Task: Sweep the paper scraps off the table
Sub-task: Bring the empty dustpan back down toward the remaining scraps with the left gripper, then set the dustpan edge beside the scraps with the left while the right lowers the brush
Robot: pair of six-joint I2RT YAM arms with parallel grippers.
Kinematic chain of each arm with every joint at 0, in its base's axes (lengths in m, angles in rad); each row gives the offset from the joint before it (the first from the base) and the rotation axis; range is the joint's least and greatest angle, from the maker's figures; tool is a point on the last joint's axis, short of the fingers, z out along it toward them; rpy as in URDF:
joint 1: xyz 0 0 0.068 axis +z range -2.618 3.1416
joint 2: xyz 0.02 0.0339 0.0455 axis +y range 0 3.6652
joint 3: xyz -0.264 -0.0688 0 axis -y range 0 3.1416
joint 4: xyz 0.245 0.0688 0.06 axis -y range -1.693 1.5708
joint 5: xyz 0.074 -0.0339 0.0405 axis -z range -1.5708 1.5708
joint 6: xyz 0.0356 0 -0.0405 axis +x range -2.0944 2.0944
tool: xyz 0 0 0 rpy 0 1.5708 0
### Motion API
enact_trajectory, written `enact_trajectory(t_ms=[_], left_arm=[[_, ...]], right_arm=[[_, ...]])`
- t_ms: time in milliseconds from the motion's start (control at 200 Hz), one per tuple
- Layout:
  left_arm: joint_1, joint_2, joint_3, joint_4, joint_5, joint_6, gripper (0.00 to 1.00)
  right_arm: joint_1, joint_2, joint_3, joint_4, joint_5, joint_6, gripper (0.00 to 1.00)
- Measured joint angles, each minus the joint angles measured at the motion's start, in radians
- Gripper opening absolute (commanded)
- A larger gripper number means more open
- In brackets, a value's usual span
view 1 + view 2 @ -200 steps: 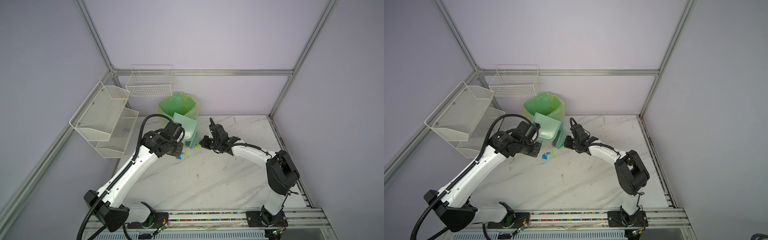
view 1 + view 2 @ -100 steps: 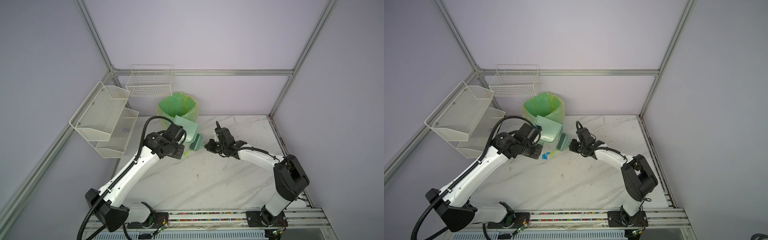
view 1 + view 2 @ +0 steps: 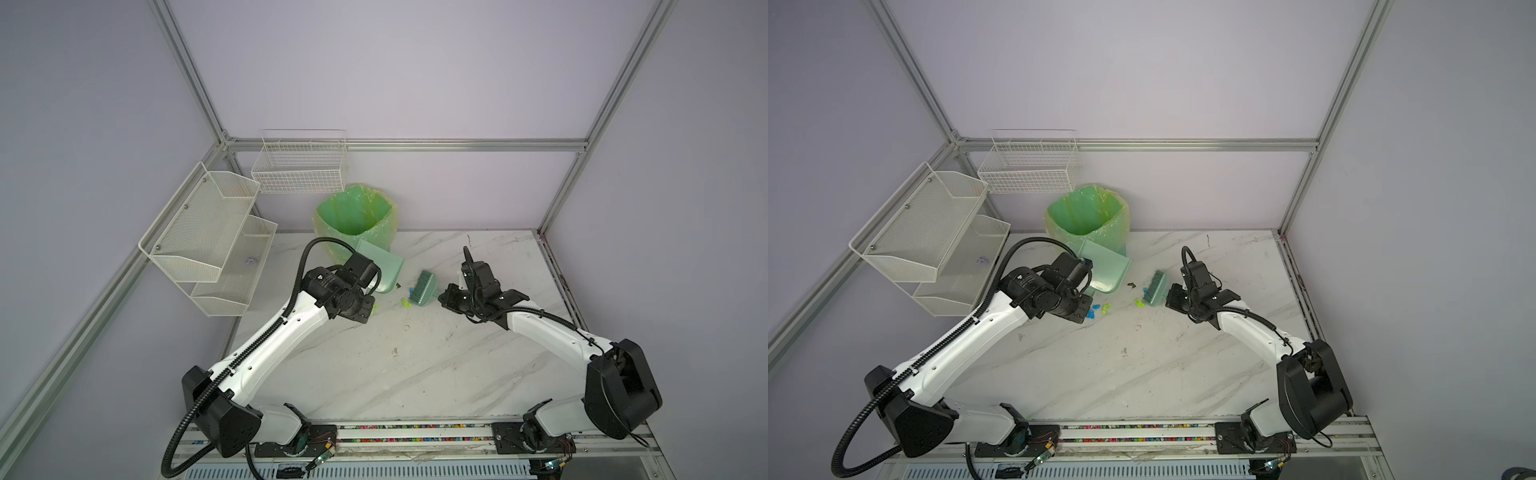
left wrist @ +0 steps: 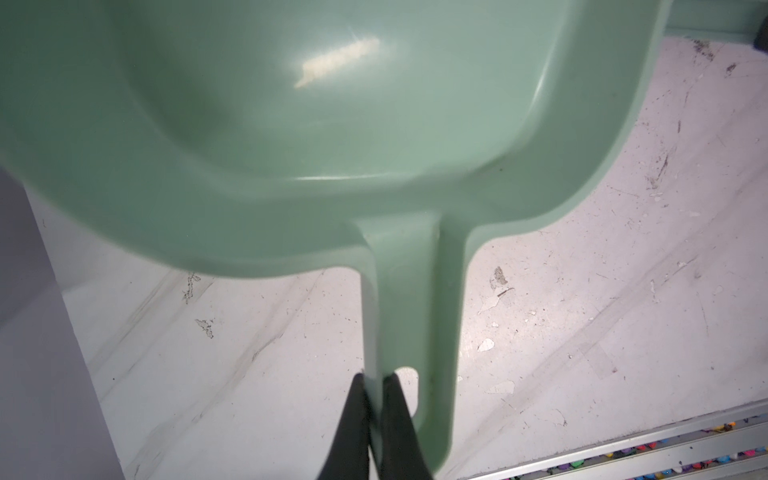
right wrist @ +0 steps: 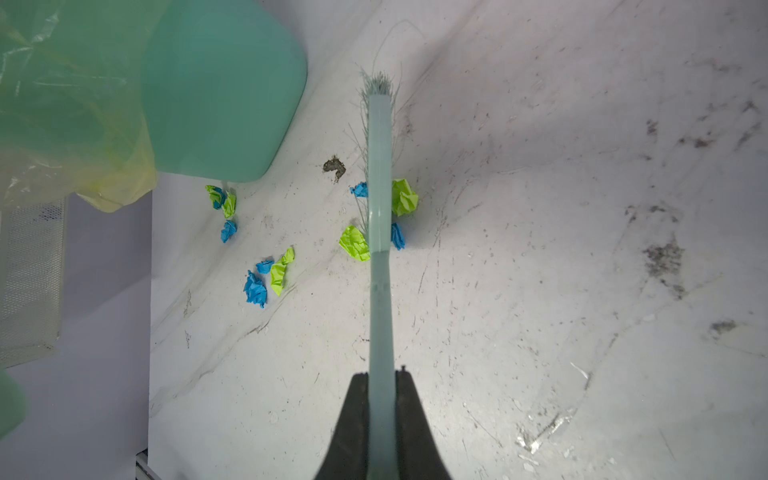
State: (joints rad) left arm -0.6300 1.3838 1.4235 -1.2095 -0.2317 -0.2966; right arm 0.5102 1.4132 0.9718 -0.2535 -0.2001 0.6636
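The right gripper [image 5: 381,378] pinches the brush [image 5: 379,137] handle, the left gripper [image 4: 374,380] the dustpan [image 4: 332,124] handle; paper scraps [image 5: 254,289] lie between the 2 tools, toward the table's [image 3: 1142,374] back edge.

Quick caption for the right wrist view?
The right gripper holds the brush, bristles among the paper scraps on the table.

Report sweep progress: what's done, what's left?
Done: tools are picked up, left gripper shut on the dustpan handle, right gripper shut on the brush handle. In hand: the brush head sits among a few paper scraps. Left: every scrap in view lies on the table, the dustpan's visible inside is empty, so collecting and dumping remain.
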Motion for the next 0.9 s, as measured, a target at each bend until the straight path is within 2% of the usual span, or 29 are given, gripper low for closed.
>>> enact_trajectory(t_ms=[330, 660, 900], left_arm=[[-0.001, 0.033, -0.091, 0.053, 0.037, -0.011, 0.00], [-0.008, 0.101, -0.149, 0.084, 0.092, -0.018, 0.00], [-0.032, 0.103, -0.185, 0.072, 0.174, -0.018, 0.00]], right_arm=[[0.000, -0.105, 0.043, -0.056, 0.006, -0.006, 0.00], [0.000, -0.084, 0.143, -0.163, 0.106, -0.096, 0.00], [-0.001, -0.046, 0.169, -0.222, 0.161, -0.158, 0.00]])
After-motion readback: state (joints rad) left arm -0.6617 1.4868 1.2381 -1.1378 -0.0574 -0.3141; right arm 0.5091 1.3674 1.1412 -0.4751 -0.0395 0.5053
